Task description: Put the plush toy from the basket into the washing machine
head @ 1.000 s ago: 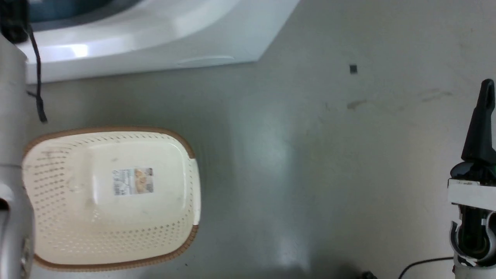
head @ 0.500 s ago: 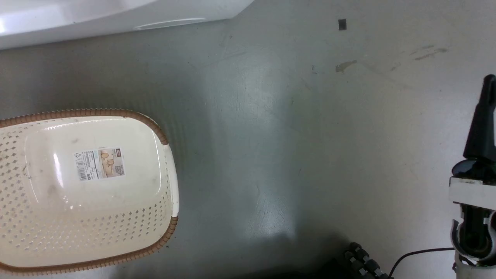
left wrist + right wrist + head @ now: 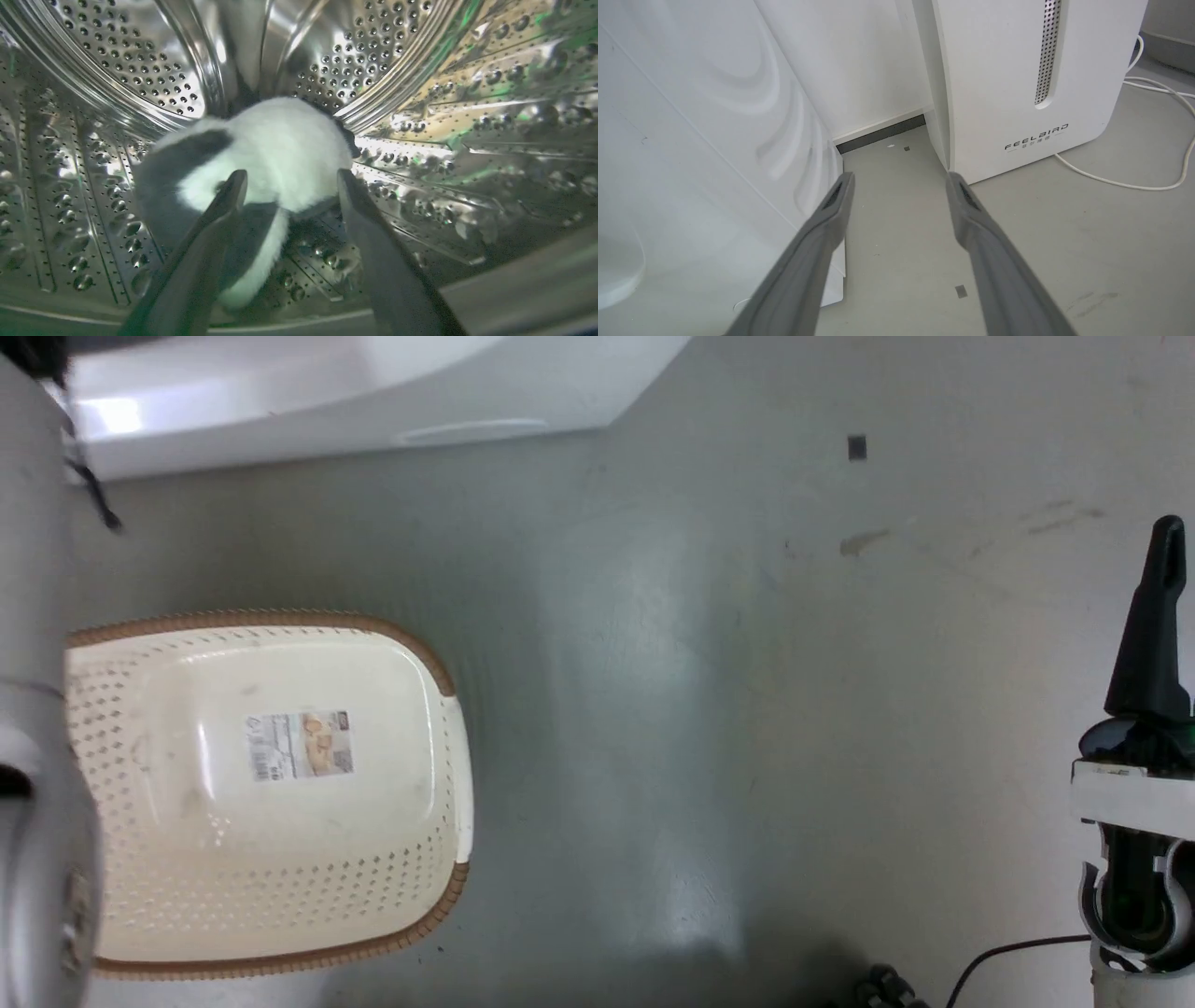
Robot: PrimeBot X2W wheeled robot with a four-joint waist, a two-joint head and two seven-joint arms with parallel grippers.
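Note:
In the left wrist view the black-and-white plush toy lies on the shiny perforated drum inside the washing machine. My left gripper is open, its two fingers spread on either side of the toy's near end without pinching it. The cream basket with its brown rim stands on the floor at the head view's left, holding nothing but the paper sticker on its bottom. The washing machine's white body runs along the top left. My right gripper is open over bare floor.
My pale left forearm runs up the head view's left edge. My right gripper stands at the right edge. The white FEELBIRD appliance with white cables stands just right of the washer's side panel.
The head camera has swung away and back, so the whole picture shifted and my left forearm shows again at the left edge. The basket has not moved, but my right gripper is a little lower.

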